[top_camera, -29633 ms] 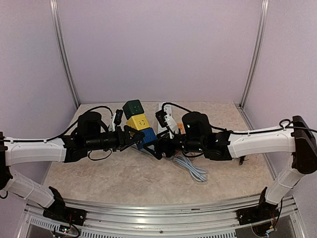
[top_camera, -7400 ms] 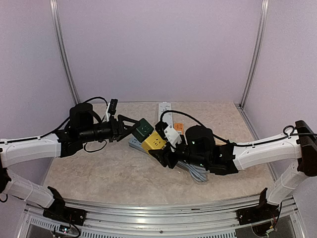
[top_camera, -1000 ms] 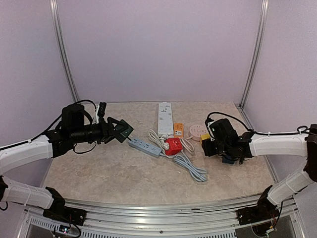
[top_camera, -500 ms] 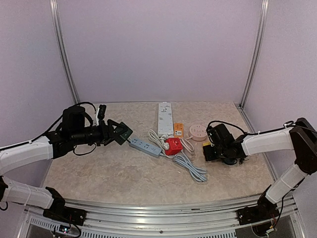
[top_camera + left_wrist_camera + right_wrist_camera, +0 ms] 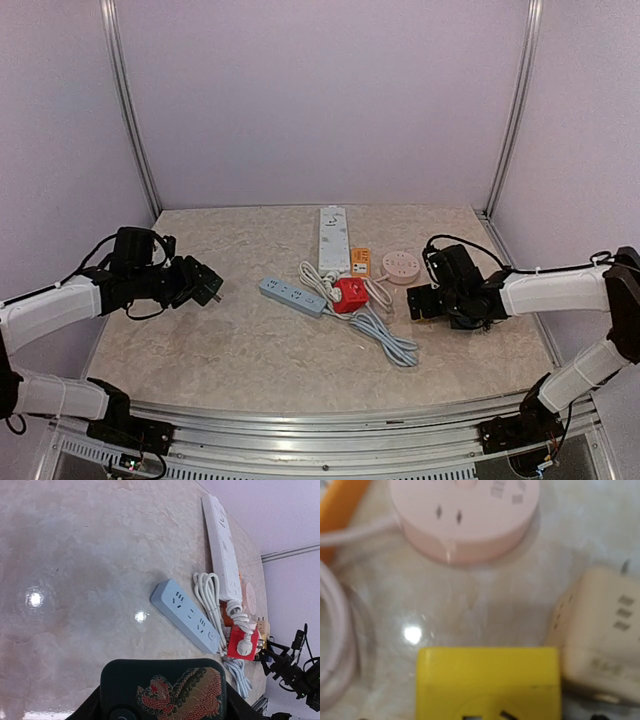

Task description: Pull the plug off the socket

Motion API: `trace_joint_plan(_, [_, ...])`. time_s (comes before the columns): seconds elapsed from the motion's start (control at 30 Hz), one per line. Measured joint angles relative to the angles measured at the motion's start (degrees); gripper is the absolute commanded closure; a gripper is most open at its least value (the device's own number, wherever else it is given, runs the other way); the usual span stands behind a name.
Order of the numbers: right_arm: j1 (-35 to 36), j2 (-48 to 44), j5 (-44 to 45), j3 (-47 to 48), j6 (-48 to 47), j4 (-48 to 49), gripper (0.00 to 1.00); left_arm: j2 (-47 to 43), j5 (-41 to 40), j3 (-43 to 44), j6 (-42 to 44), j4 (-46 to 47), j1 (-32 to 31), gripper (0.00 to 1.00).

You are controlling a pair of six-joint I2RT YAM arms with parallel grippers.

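In the top view my left gripper point(image 5: 203, 286) hangs over the table's left side, shut on a dark green cube plug point(image 5: 199, 279). In the left wrist view this cube point(image 5: 162, 687), with a red dragon print, fills the gap between the black fingers point(image 5: 90, 707). My right gripper point(image 5: 418, 302) is low at the right. Its wrist view shows a yellow cube socket point(image 5: 487, 680) right at the jaws, beside a beige cube point(image 5: 600, 640). The right fingers themselves do not show. Green and yellow cubes are far apart.
A white power strip point(image 5: 332, 233), an orange adapter point(image 5: 361, 262) and a pink round socket point(image 5: 397, 266) lie at the back middle. A blue-grey strip point(image 5: 292, 296), a red cube point(image 5: 349, 293) with a white plug in it and a coiled white cable point(image 5: 385, 335) lie in the centre.
My left arm has drawn back to the left with the green cube, away from the blue-grey strip. The right gripper has moved from the centre out to the right and down.
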Motion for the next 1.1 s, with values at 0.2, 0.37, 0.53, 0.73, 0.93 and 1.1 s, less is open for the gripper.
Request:
trace_joint_plan(0.2, [0.0,-6.6,0.0,0.0,-0.5,0.1,0.06,1.5,-2.5,-0.9,2.0,-6.1,7.0,0.53])
trace_joint_plan(0.37, [0.0,-10.7,0.1,0.0,-0.5,0.1,0.06,5.7,-2.8,-0.9,4.2,-9.5,10.2,0.48])
trace_joint_plan(0.53, [0.0,-13.5,0.7,-0.2,-0.5,0.0,0.07,10.7,-3.2,0.2,6.5,-12.9,10.7,0.41])
trace_joint_plan(0.73, [0.0,-16.0,1.4,-0.4,-0.5,-0.4,0.07,13.1,-3.2,1.2,8.4,-13.6,11.0,0.24])
trace_joint_plan(0.93, [0.0,-18.3,1.4,-2.0,-0.4,-0.6,0.07,15.8,-2.5,1.4,9.6,-13.4,11.1,0.05])
trace_joint_plan(1.1, [0.0,-18.7,1.7,-2.0,-0.8,-1.5,0.06,15.8,-2.4,1.4,9.9,-13.2,11.1,0.01])
